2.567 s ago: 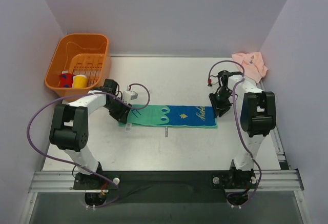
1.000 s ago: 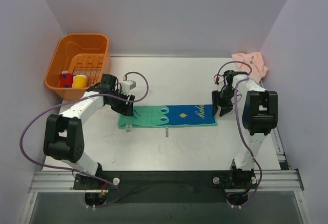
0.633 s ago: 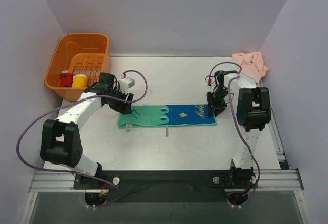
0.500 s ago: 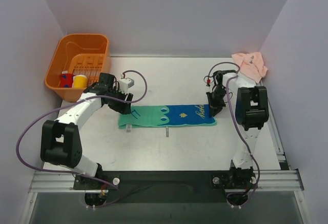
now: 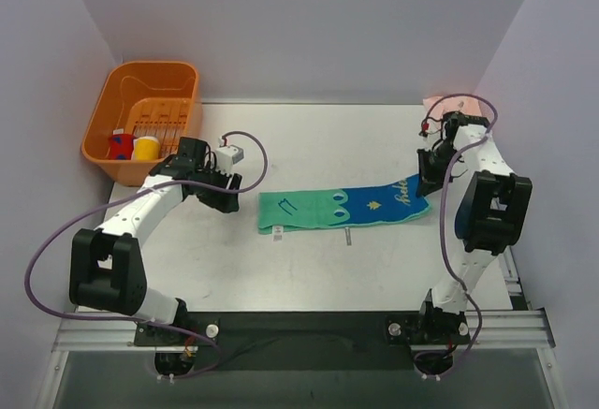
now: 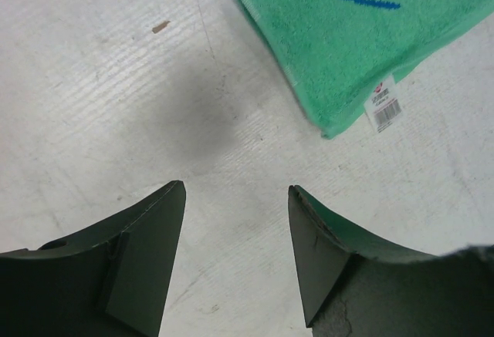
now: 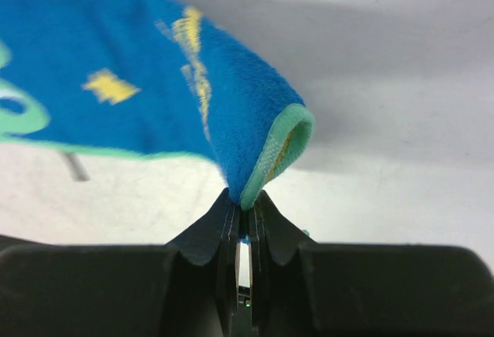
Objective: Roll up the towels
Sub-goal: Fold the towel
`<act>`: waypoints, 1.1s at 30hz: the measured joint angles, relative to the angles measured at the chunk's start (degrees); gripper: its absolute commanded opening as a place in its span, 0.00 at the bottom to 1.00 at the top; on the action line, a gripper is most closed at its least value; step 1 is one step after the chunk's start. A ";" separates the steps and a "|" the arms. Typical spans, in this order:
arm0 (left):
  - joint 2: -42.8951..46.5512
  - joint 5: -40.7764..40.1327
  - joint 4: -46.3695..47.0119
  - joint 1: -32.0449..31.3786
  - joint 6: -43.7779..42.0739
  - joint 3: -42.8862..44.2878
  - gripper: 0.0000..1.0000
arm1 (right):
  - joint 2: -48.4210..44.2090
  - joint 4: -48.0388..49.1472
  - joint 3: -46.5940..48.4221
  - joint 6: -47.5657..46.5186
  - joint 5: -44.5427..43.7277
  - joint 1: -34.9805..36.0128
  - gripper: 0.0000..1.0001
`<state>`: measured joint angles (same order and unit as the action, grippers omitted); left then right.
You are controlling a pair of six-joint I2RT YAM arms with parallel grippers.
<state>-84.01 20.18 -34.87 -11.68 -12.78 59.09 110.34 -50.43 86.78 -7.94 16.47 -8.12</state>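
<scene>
Right fingers (image 7: 202,246) clamp just the towel (image 5: 328,208) by its blue hem, left fingers (image 6: 147,229) gape unused, so it could slip free.

White table (image 5: 309,273) as I see it: green-blue towel (image 5: 323,209) lying mid-table, its blue end lifted; orange basket (image 5: 96,128) at far left corner; pink towel (image 5: 436,104) at far right corner.

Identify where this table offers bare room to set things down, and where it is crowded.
Free: the far strip between orange basket and pink towel; the near strip between green-blue towel and arm bases. Crowded: the right edge, where the right jaws pinch the blue end.
</scene>
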 measured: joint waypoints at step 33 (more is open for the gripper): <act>-11.72 6.21 4.79 -1.51 7.87 -1.20 0.63 | 14.78 -0.22 19.02 11.96 17.86 33.73 0.00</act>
<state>-95.72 26.39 -30.09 -13.19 -4.91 57.89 125.12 -50.65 105.80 4.01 34.33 25.61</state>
